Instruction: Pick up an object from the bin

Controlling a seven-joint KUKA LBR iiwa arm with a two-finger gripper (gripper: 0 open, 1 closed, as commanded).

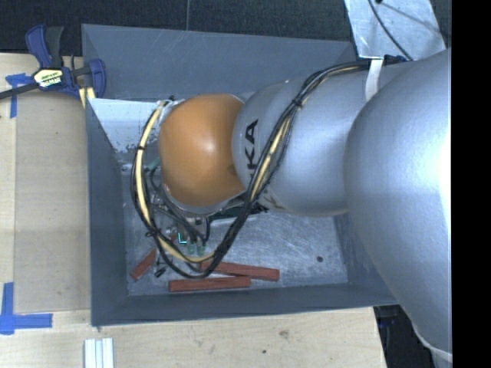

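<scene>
Gripper (181,241), seen low in the bin (107,228) beneath the orange cover (196,148), near the front wall and toward the view's left. Whether it is open or closed cannot be told, since it is masked by the cover and by looped cables (146,198); nothing is seen held.

Nearest to it, a short stick (142,267), reddish-brown, is laid slantwise just to the view's left. A long stick (209,284) of the same colour is laid flat along the front wall, with a second long stick (249,271) just beside it, slightly tilted.

Risks, as judged: the sticks lie flat and close to the wall, so a grasp may slip off or be blocked by the wall. The two long sticks may be caught together. A hanging cable loop may be snagged on a stick.

On the arm (322,152), only the letters "KA" (252,140) can be read.
</scene>
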